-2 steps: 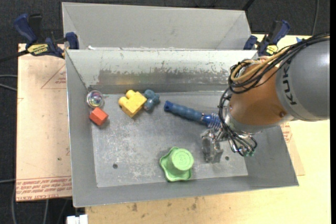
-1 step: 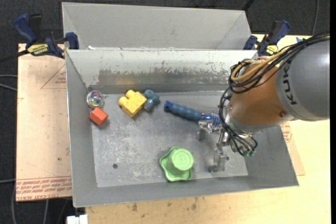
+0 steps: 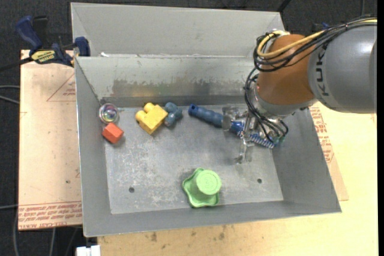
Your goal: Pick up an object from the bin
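So the gripper point(image 3: 243, 150) is hanging low over the floor of the grey bin point(image 3: 180, 75), out toward 3 o'clock from the bin's middle, with the orange cover point(image 3: 287, 78) sitting right above it. Honestly I can't tell from this angle whether it's spread or pressed together, and nothing is clearly sitting in it.

The nearest thing is a blue-handled tool point(image 3: 205, 115) lying flat near the back wall. It's sitting at roughly 10 o'clock from the gripper, just beside it, and its metal end is pointing in toward the wrist.

Everything else is lying well apart from the gripper:
- A yellow block point(image 3: 151, 117) and a blue-grey piece point(image 3: 173, 114) are touching each other at about 11 o'clock in the bin.
- A red block point(image 3: 113, 133) and a clear ball point(image 3: 109, 112) are sitting around 9 to 10 o'clock.
- A green lid point(image 3: 202, 187) is lying near the front at 6 o'clock.
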### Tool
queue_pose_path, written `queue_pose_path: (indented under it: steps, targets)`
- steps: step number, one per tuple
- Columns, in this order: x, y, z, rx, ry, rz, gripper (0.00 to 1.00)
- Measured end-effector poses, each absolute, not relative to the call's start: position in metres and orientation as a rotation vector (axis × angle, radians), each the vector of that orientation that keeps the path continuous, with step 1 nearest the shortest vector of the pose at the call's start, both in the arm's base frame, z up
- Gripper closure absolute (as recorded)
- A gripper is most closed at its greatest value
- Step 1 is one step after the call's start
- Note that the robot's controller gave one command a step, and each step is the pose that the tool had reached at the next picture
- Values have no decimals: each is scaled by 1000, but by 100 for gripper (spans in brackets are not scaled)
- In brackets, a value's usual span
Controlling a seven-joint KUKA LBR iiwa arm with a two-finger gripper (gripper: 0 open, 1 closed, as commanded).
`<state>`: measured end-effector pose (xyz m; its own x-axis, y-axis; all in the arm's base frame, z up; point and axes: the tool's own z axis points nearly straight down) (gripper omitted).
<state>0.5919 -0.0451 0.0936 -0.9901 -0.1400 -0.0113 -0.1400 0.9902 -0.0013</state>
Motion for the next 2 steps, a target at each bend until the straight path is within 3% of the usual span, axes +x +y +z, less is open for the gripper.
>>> queue_pose_path:
  steps: [1, 2]
  targets:
    - [611, -70, 123, 221, 3127, 0, 0]
    - [613, -73, 66, 145, 3141, 1, 0]
